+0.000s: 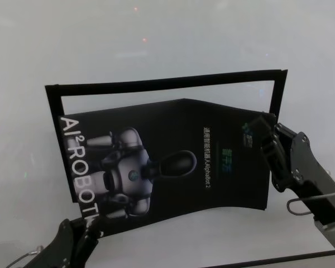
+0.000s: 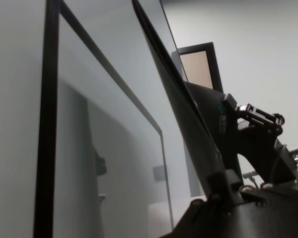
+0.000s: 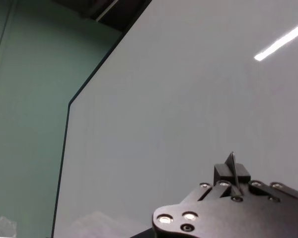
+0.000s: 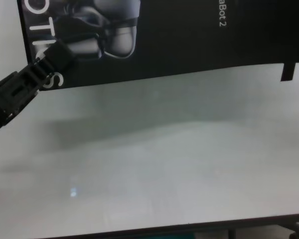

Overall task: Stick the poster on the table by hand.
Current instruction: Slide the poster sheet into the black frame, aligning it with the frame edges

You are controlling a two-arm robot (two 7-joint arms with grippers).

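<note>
We take the large black glossy poster (image 1: 173, 162), with its grey-white humanoid robot picture and big white letters, as our landmark. At its near left corner, the black blocky segmented left gripper (image 4: 57, 54) is closed on the sheet, its links lying over the last white letters there. The poster's near edge hangs above the wide plain white glossy table (image 4: 154, 164) and casts a soft shadow on it; the sheet bows rather than lying flat. In the left wrist view the poster (image 2: 188, 129) shows edge-on, tilted up off the table surface. At the poster's right edge, beside the small text, the black right gripper (image 1: 268, 137) is clamped on the sheet; the right wrist view shows a thin edge of the sheet pinched between its fingers (image 3: 232, 173). Beyond the poster's far edge, narrow plain black strips (image 1: 167, 82) lie on the table, forming a frame along the poster's far, left and right sides.
</note>
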